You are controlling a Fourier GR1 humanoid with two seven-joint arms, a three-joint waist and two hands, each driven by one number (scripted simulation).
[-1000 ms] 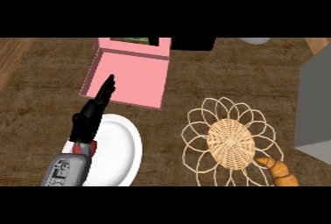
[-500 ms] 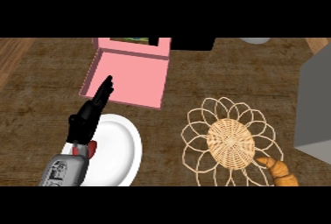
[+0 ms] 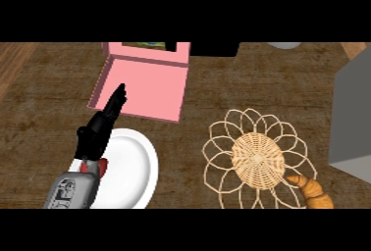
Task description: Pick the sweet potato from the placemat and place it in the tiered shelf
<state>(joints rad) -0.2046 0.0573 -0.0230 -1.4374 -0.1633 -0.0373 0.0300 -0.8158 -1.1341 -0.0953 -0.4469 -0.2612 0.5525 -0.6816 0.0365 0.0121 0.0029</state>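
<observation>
A dark wood-grain worktop (image 3: 239,93) seen from steeply above carries a woven placemat (image 3: 257,159) of pale looping petals round a tight wicker centre, the landmark for everything else here. At the placemat's lower right edge lies an orange-brown, ridged, curved thing (image 3: 311,192) (presumably the sweet potato, though its shape does not settle that), resting partly on the outer loops and cut off by the bottom of the view, with no hand near it. Left of the placemat sits a white plate (image 3: 138,166), and over the plate's left side the left hand (image 3: 98,132) comes in on its grey forearm (image 3: 72,191), a red band showing at the wrist. Its black fingers (image 3: 116,98) are straight and held together, released and grasping nothing, with the tips pointing up and away from the placemat and overlapping the lower left part of a pink tiered shelf (image 3: 148,78). That shelf stands up and to the left of the placemat, well apart from it, with a small greenish patch showing at its top edge. A grey block (image 3: 355,117) fills the space right of the placemat, and a black block (image 3: 214,48) sits above it, beside the shelf's top. The right hand shows nowhere in the view.
</observation>
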